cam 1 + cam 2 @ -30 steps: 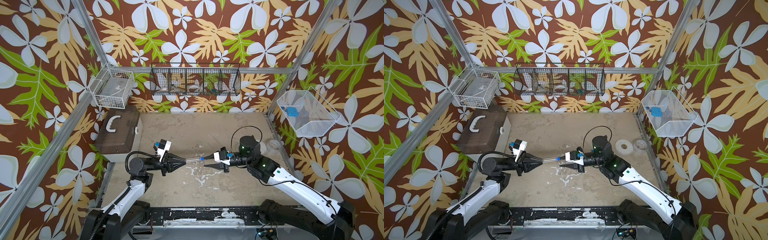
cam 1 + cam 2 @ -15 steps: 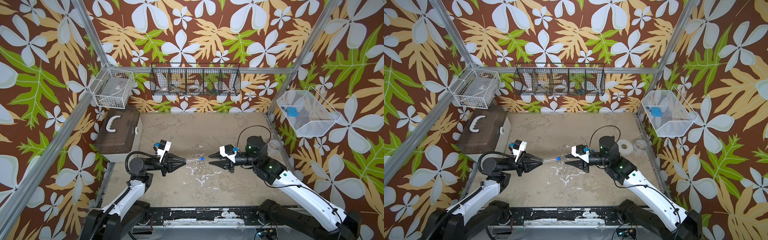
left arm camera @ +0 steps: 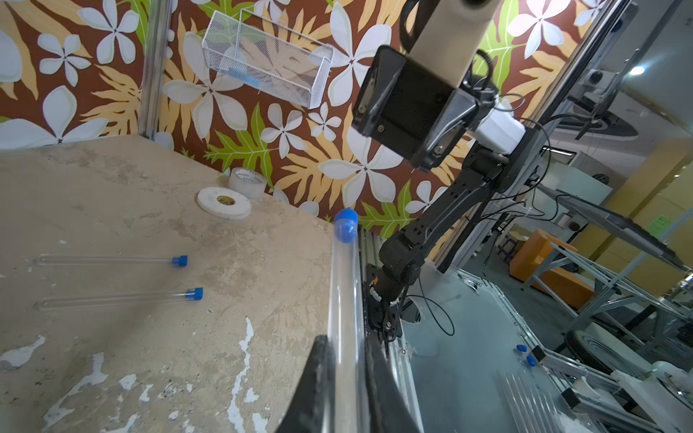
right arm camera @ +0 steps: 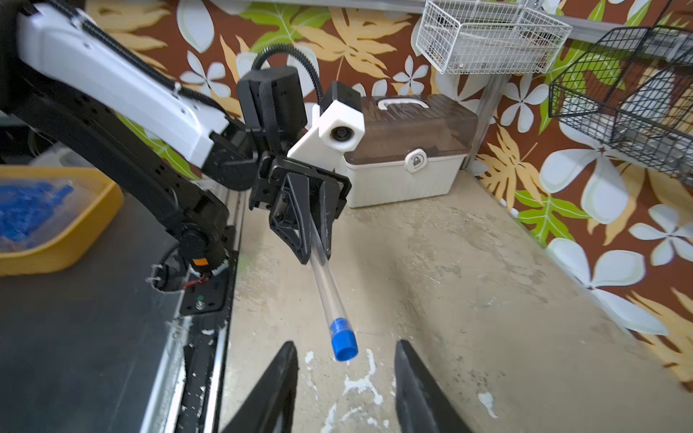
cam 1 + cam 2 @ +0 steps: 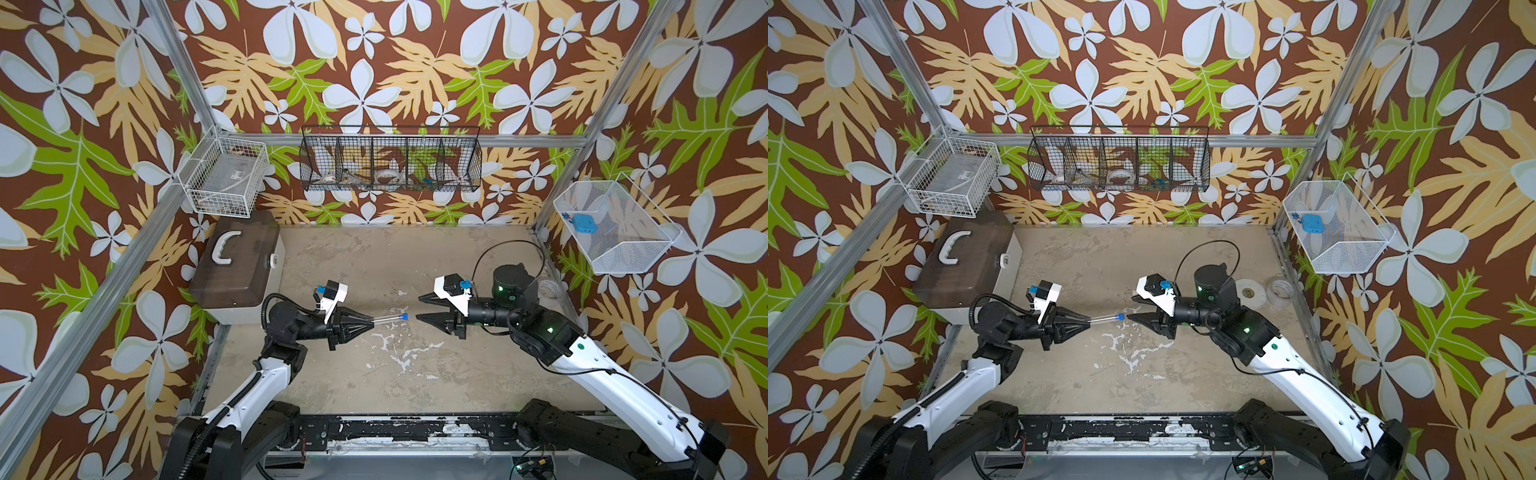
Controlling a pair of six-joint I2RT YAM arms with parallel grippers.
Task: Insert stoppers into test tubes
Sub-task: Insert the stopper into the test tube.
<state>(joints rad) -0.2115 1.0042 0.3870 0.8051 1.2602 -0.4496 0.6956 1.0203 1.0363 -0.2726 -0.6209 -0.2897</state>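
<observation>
Test tube (image 3: 343, 300) in left fingers (image 3: 311, 393) — stoppered tubes (image 3: 112, 259), tape rolls (image 3: 224, 202) nearby.

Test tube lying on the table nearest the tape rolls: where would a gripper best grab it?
Likely mid-length on the test tube, from straight above, jaws across its width: it lies flat, long and thin, with a blue stopper plugging one end.

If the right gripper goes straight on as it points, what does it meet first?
Likely the blue stopper capping the test tube held by the left gripper, just ahead of the right gripper.
</observation>
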